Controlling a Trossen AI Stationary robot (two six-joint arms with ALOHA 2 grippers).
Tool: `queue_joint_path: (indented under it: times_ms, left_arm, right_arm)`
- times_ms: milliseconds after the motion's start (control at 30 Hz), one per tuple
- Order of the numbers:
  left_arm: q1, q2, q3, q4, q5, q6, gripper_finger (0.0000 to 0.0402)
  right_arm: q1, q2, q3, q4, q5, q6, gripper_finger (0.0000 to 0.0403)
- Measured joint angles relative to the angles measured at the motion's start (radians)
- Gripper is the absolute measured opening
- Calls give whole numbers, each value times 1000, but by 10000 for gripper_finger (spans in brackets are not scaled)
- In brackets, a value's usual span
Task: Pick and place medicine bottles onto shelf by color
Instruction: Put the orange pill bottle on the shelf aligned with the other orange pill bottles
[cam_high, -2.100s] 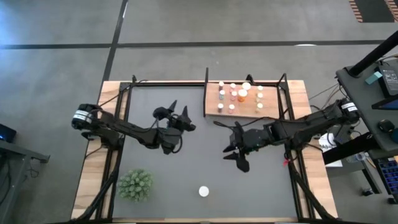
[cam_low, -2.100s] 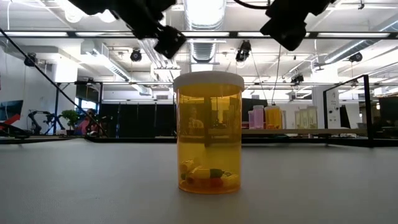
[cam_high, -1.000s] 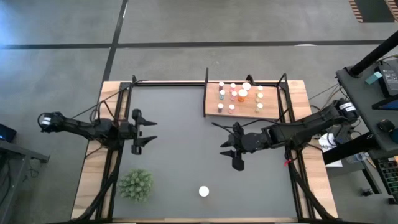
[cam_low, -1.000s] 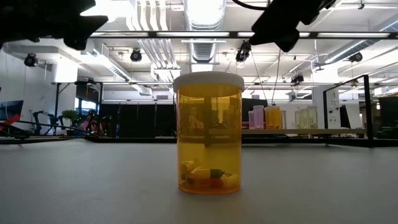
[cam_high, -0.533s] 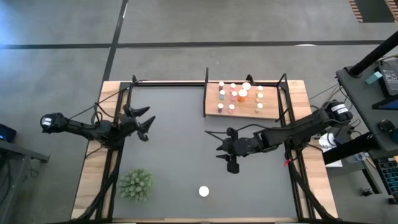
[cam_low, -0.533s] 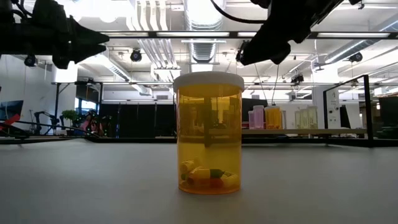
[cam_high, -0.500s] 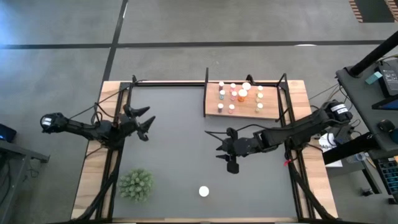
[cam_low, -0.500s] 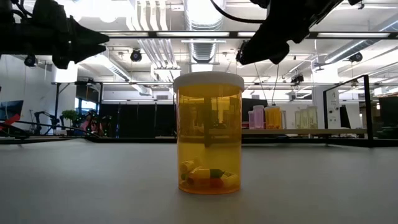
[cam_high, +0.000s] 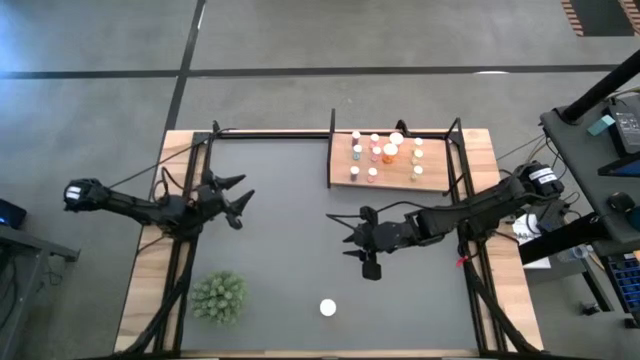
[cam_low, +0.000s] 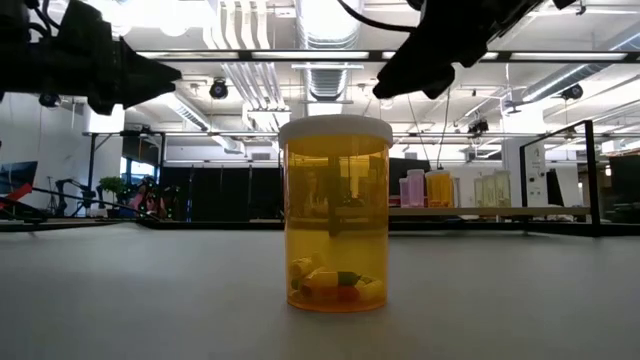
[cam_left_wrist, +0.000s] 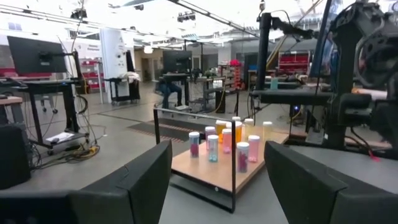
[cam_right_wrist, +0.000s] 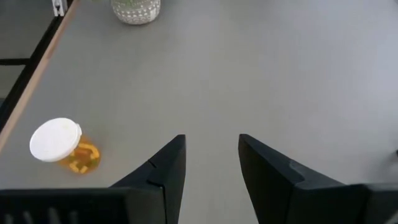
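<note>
High view showed the lone orange bottle (cam_high: 328, 308) upright, nearer the right gripper (cam_high: 356, 243) (fingers parted, empty), toward the mat's near edge.

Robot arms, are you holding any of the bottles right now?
No. The left end effector and the right end effector are both open and empty. The last orange bottle stands alone on the mat, untouched.

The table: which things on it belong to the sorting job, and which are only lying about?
For the job: the lone orange bottle, the bottles on the shelf, the shelf, the open right tool.
Lying about: the green plant, the dark mat.
</note>
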Motion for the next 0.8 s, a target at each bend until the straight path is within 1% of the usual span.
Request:
queue_joint_path:
  times_ms: [100, 367, 467, 633, 800]
  left_arm:
    - [0, 17, 0, -1, 0, 0, 240]
    - [0, 62, -1, -1, 0, 0, 240]
    - [0, 77, -2, -1, 0, 0, 240]
    - [0, 101, -2, -1, 0, 0, 240]
    - [0, 129, -2, -1, 0, 0, 240]
  right_arm:
    - [0, 0, 12, -1, -1, -15, 147]
    - [-5, 0, 46, -1, 0, -14, 198]
    - [-16, 0, 62, -3, 24, -42, 212]
    - [-64, 0, 97, -5, 50, -115, 221]
    - [-107, 0, 105, -8, 50, -80, 220]
